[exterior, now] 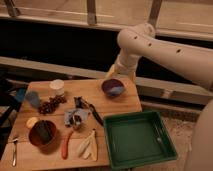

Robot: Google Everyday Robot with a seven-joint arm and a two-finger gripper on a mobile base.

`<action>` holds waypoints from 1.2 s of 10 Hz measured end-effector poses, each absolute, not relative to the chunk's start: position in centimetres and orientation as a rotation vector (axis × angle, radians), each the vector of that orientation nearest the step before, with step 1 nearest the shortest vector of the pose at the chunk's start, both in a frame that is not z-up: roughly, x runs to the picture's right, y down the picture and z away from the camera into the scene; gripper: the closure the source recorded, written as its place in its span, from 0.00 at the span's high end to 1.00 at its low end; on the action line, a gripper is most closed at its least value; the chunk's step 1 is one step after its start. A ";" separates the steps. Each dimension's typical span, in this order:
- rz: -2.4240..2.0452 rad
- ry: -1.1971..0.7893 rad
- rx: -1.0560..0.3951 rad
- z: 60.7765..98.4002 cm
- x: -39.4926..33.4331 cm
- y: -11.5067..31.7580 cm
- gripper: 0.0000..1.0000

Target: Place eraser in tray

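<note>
Hovering end effector (112, 73) behind purple bowl (113, 87), eraser (44, 131) well apart, front-left

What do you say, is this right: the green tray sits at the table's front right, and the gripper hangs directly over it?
Not quite. The gripper is not over the green tray; the camera view shows it farther back, by the purple bowl.
</note>
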State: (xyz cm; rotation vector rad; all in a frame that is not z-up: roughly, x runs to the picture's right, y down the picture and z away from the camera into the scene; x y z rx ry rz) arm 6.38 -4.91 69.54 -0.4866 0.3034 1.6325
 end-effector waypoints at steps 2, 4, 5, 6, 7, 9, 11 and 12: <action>1.494 0.228 -0.516 67.6 -0.5 -4.1 0.80; 1.398 0.187 -0.546 65.8 -5.0 -2.7 0.80; 1.397 0.188 -0.543 65.8 -4.8 -2.7 0.80; 1.399 0.190 -0.535 65.9 -4.4 -2.8 0.80; 1.397 0.189 -0.537 65.9 -4.6 -2.7 0.80; 1.396 0.190 -0.541 65.9 -4.7 -2.6 0.80; 1.369 0.166 -0.577 66.5 -5.9 -1.5 0.80; 1.345 0.150 -0.604 66.7 -7.6 -0.4 0.80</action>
